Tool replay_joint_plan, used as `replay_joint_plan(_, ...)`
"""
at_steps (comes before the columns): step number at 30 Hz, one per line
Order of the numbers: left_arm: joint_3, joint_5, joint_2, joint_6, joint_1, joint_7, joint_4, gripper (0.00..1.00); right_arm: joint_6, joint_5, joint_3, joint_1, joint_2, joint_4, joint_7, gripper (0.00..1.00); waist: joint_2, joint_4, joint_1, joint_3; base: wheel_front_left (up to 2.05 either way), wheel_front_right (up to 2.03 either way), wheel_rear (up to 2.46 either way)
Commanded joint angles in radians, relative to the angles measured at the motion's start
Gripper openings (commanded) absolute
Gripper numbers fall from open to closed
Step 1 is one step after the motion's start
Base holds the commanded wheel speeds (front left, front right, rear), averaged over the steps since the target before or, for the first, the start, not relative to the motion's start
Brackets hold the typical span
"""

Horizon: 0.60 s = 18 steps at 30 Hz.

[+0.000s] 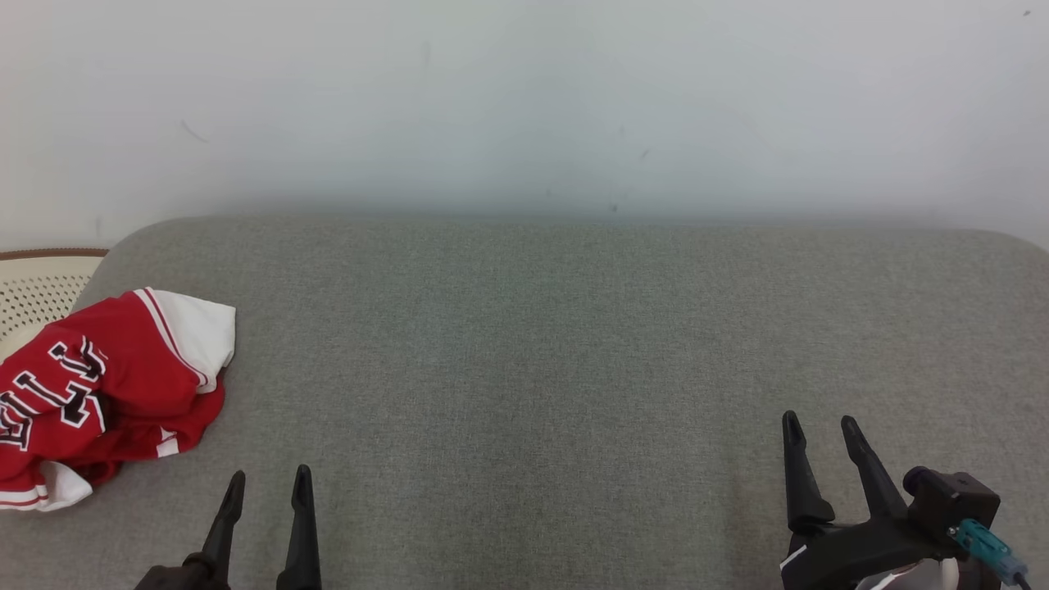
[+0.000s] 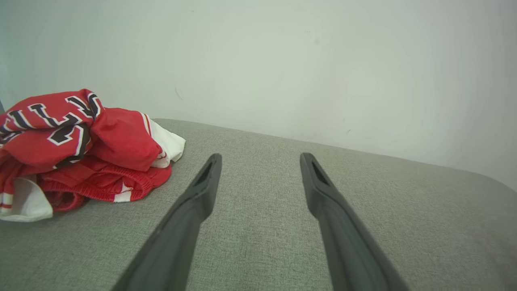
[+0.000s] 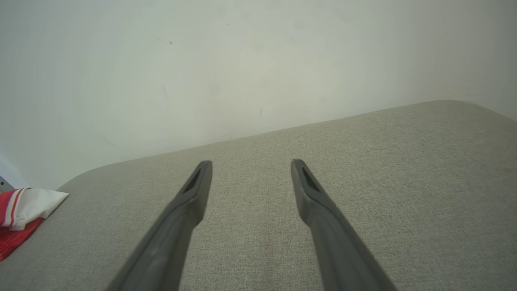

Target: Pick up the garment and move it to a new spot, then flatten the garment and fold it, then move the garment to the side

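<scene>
Garment (image 1: 106, 393): crumpled red/white heap, mid-left of head view, at left edge of grey cushion (image 1: 524, 344). Left gripper (image 1: 270, 473), lower left, is nearer; heap lies up & left of its tips. Right gripper (image 1: 819, 418), lower right, well apart. Both 2 spread wide, empty.

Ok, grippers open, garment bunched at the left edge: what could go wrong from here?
The garment is crumpled in layers, so the left gripper may pinch only one fold and lift it unevenly. It lies at the grey cushion's edge beside the basket; a nudge could push it off. The right gripper is far from it, likely a long reach.
</scene>
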Motion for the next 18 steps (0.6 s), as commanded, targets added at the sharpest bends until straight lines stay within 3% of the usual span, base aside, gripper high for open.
replay_joint_plan(1,-0.002,0.025,0.012,0.001,0.015,-0.009,-0.006,1.00,0.001,-0.022,0.006,0.005,-0.005,-0.010,-0.008,1.00,0.0000,-0.001,0.0000,0.000,0.00,0.00,0.00)
replay_joint_plan(18,-0.002,0.097,0.029,-0.032,0.008,-0.042,0.010,1.00,0.001,-0.141,0.016,0.006,-0.005,-0.023,-0.029,1.00,0.0000,0.002,0.0000,-0.005,0.00,0.00,0.00)
